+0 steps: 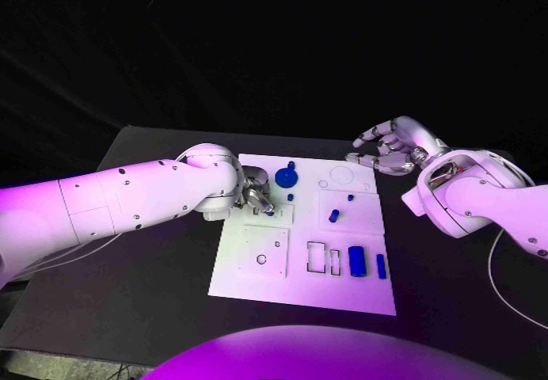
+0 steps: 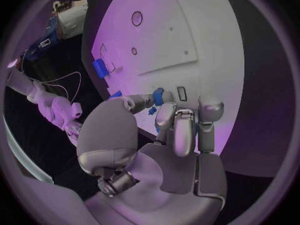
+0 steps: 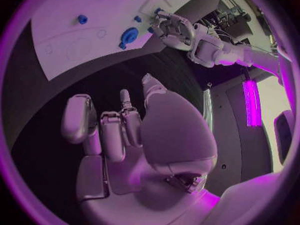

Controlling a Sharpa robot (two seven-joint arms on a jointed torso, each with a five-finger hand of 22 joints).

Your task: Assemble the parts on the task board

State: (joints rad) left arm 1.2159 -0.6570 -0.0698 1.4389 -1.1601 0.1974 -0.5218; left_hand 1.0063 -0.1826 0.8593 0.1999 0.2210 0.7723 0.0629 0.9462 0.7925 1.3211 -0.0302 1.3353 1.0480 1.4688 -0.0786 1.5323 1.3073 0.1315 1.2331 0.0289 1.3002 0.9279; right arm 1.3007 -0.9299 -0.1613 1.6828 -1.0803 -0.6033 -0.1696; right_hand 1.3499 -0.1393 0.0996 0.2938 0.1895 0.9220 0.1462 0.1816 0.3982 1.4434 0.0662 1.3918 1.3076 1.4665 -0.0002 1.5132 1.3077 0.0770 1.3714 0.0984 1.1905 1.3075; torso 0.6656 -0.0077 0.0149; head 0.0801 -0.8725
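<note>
The white task board [image 1: 343, 297] lies mid-table. My left hand [image 1: 253, 195] is over its left edge and pinches a small blue part [image 2: 159, 96] between thumb and fingers, low over the board [image 2: 187, 30]. My right hand [image 1: 388, 149] hovers above the board's far right corner, fingers curled but apart, with nothing in it. On the board are a round blue disc with a knob [image 1: 287, 176], a small blue peg [image 1: 333, 214], a blue cylinder [image 1: 357, 261] and a thin blue bar [image 1: 380, 266]. The right wrist view shows the disc [image 3: 129, 35] beside my left hand [image 3: 175, 30].
Empty rectangular slots [image 1: 317, 256] sit left of the cylinder, and a raised square plate with a hole [image 1: 264, 252] is near the board's left side. Black table [image 1: 137, 285] surrounds the board. A tiny blue piece [image 1: 290, 196] lies below the disc.
</note>
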